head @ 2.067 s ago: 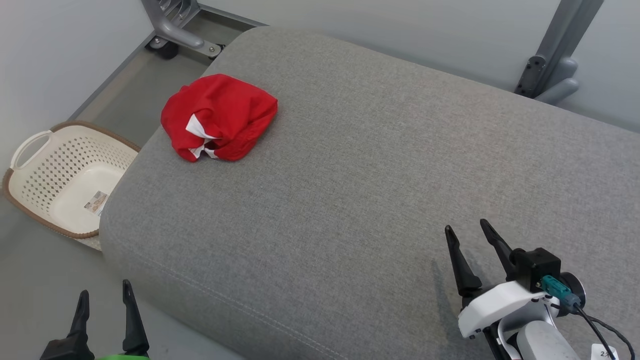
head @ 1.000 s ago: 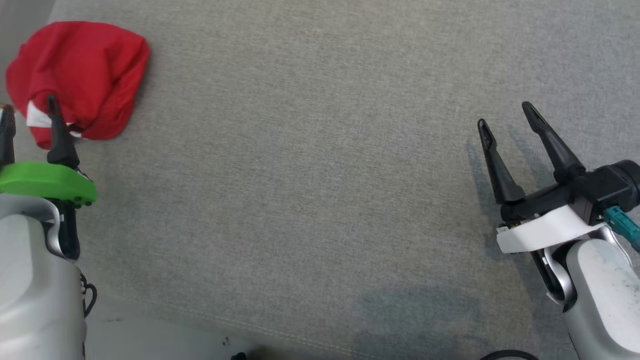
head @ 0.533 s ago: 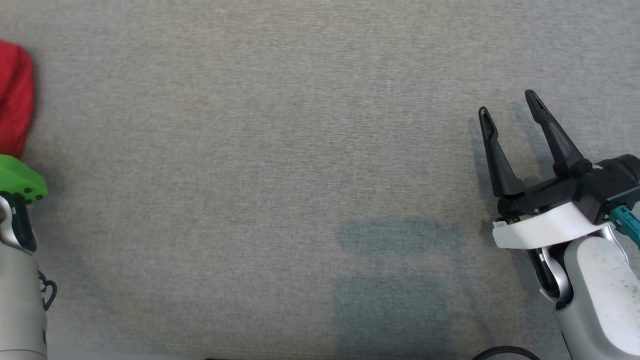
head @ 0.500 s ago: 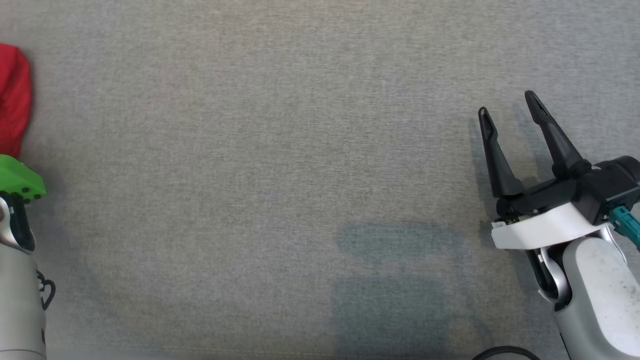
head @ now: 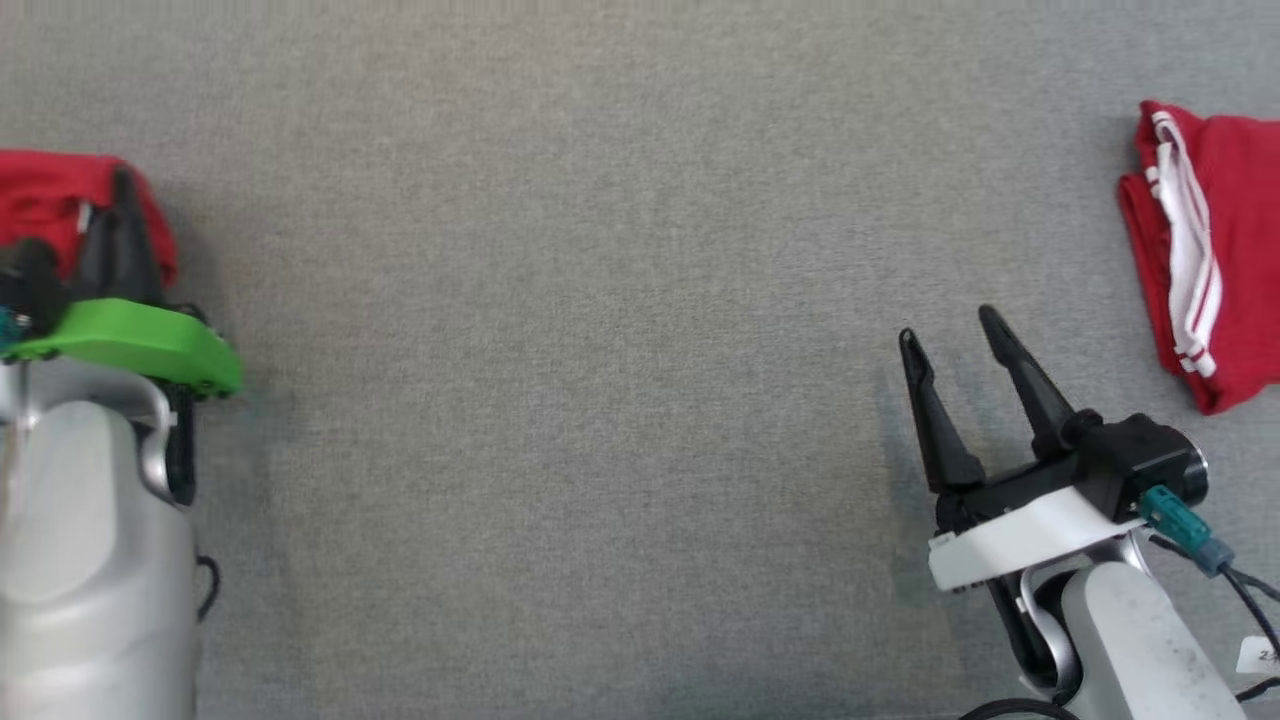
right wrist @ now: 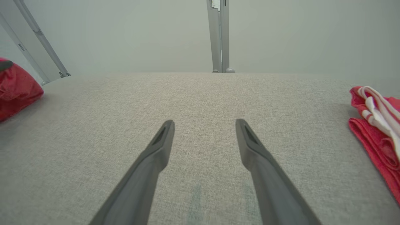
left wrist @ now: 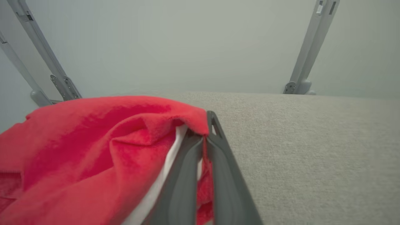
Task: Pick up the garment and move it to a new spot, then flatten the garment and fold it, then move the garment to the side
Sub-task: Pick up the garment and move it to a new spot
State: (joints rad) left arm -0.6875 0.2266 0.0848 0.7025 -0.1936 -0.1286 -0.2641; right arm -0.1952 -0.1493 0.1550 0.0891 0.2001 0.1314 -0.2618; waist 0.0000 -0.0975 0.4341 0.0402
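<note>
While the left gripper (left wrist: 203, 137) is pressing its two long dark fingers tight together on a fold of the crumpled red fleecy garment with white trim (left wrist: 93, 140), that garment is bunching up near the far left corner of the broad grey woven-fabric cushion (head: 600, 350). Right gripper (head: 947, 325) is hovering over the cushion's near right part, jaws spread wide, gripping nothing. Toward the right edge, a folded red garment with white side stripes (head: 1230, 250) is lying flat, well apart from the crumpled one, bare weave stretching between them. From the wrists, the cushion's back edge is coming into sight, with a plain pale wall (left wrist: 187, 40) behind it and slanted grey metal struts (left wrist: 307, 53) standing against it.
</note>
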